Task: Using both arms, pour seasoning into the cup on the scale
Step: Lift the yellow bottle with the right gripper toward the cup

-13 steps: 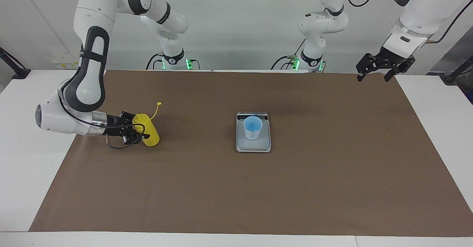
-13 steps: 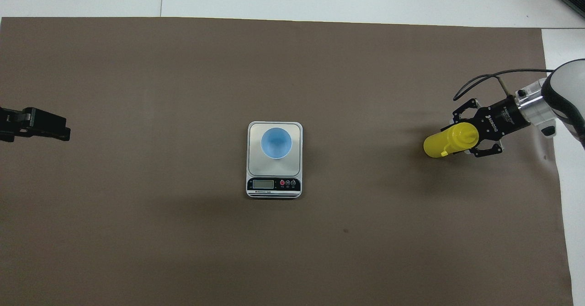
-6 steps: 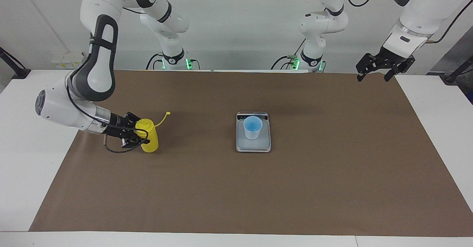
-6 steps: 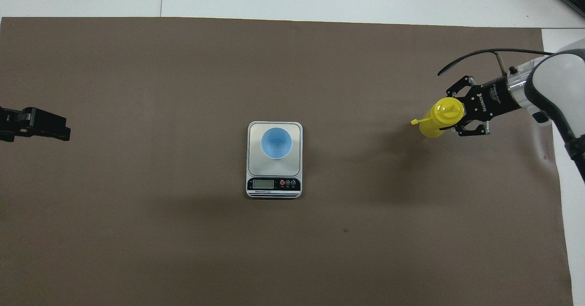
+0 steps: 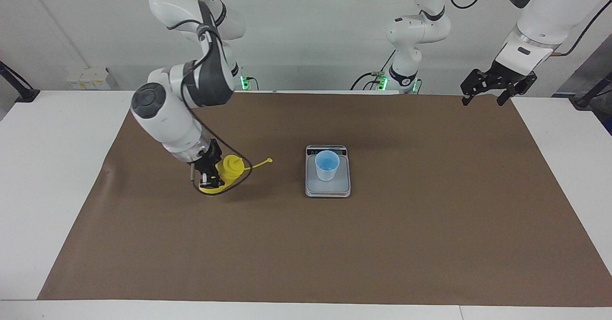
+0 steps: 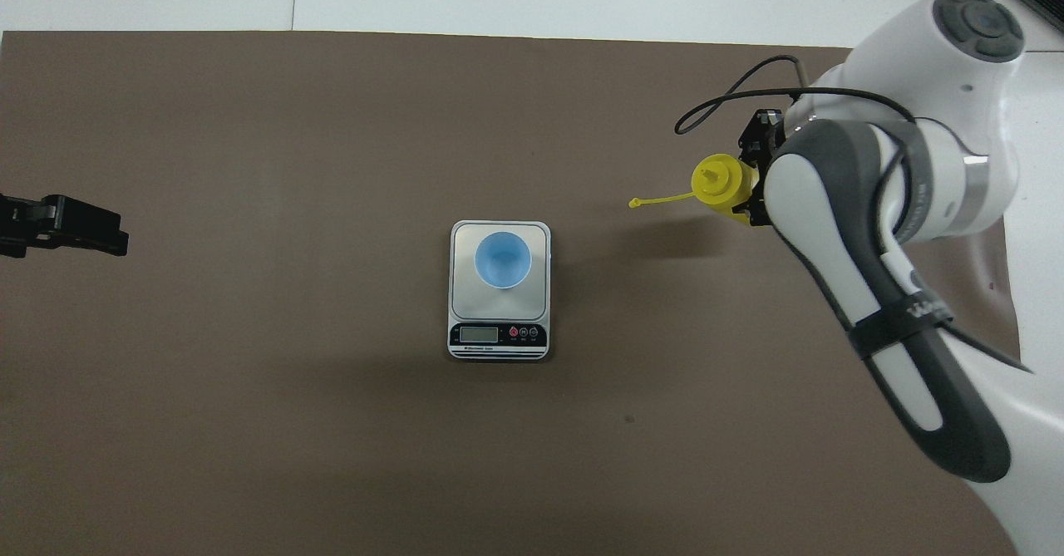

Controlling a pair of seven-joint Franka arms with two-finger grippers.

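Since a second ago my right tool (image 5: 210,175) has carried the yellow squeeze bottle (image 5: 228,169) along the desk (image 5: 430,243) toward the scale (image 5: 328,189), and the arm has swung in over the brown mat. I see the bottle now sits much closer to the middle. My left tool (image 5: 497,86) has not moved; it waits up in the air over the left arm's end of the desk, and its fingers look spread apart with nothing in them.

My right tool is closed around the lower body of the bottle. I think the bottle is lifted a little and tipped, with its cone top pointing up and toward the scale. Its small cap (image 5: 269,160) hangs out on the thin string, so the nozzle is open.

The light blue cup (image 5: 327,165) stands on the scale in the middle of the desk. It looks empty to me.

So the grab is done and the carry is about half done. I still have to bring the bottle over the cup, tip it and squeeze. The cup is near the tool but not yet under it.
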